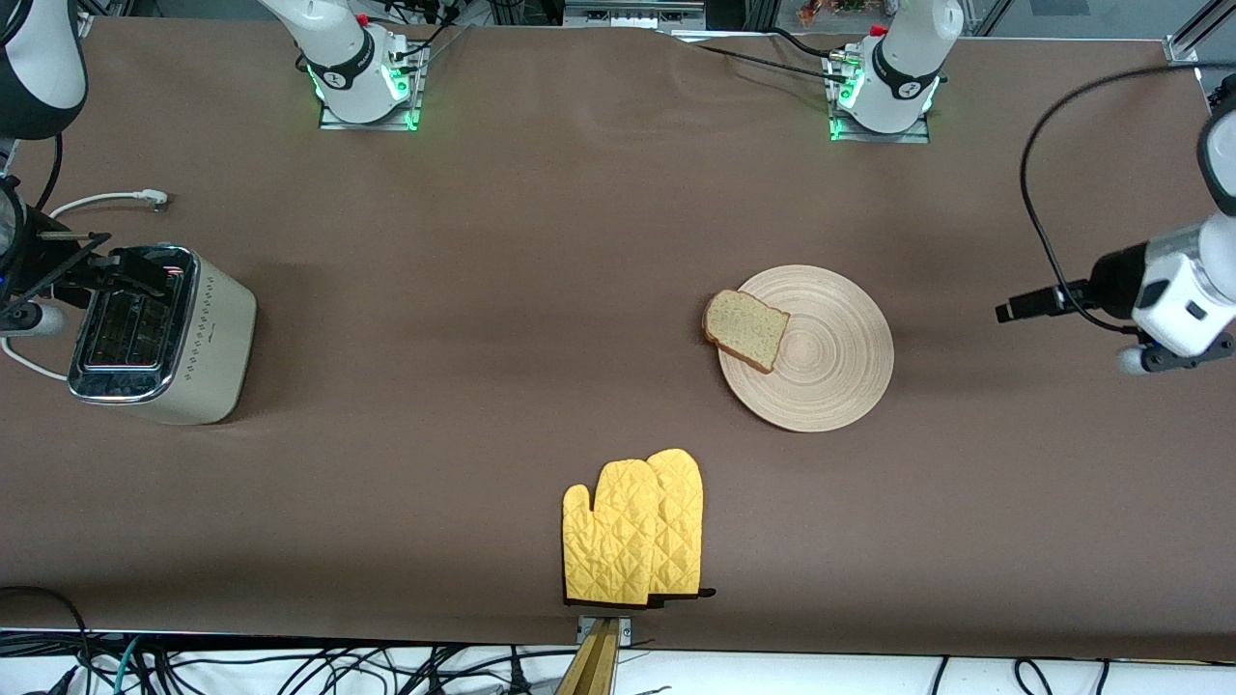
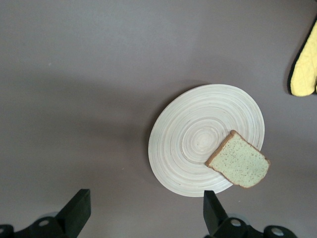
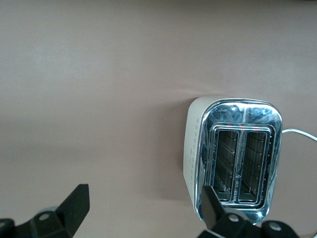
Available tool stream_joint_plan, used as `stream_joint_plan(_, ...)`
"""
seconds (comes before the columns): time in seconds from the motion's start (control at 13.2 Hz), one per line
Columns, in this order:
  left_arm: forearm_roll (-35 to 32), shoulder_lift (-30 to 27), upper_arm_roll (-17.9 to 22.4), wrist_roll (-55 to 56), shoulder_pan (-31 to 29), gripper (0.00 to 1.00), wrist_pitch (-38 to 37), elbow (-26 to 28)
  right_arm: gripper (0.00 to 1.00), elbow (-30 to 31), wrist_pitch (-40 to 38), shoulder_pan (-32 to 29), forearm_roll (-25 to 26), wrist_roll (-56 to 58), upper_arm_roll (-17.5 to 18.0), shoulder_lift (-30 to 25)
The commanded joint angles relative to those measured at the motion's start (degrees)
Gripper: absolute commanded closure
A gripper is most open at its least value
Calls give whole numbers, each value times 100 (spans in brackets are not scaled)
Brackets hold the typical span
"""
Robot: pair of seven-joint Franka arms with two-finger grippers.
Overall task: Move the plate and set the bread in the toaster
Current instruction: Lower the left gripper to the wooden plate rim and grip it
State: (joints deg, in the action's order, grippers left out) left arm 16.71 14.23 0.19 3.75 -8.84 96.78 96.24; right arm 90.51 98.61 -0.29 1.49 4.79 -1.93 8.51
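Note:
The bread point(image 1: 745, 330) lies flat on the rim of the plate point(image 1: 830, 367), overhanging its edge toward the right arm's end. Both show in the left wrist view, the bread point(image 2: 238, 159) on the plate point(image 2: 193, 144). The toaster point(image 1: 164, 338) stands upright at the right arm's end, both slots empty point(image 3: 233, 158). My left gripper point(image 2: 146, 210) is open and empty, up in the air over bare table at the left arm's end point(image 1: 1173, 355), apart from the plate. My right gripper point(image 3: 143, 206) is open and empty, over the toaster's top edge point(image 1: 116, 272).
A pair of yellow quilted oven mitts point(image 1: 632, 531) lies near the table's front edge, nearer the front camera than the plate; it also shows in the left wrist view point(image 2: 304, 69). The toaster's white cord point(image 1: 106, 200) trails toward the robots' bases.

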Motion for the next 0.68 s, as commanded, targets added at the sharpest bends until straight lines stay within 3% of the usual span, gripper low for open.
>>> stream_joint_plan(0.0,489,474,-54,-695,-222,0,52,-70,0,-157,-62,-32,-26,40,26,142)
stream_joint_plan(0.23,1438,888,-54,-2051,-837,0,-1,61,0,-148,-96,-41,-44,40,26,142)
stream_joint_plan(0.61,2124,1529,-54,-3089,-1092,0,8,201,0,-130,-106,-50,-53,57,26,159)
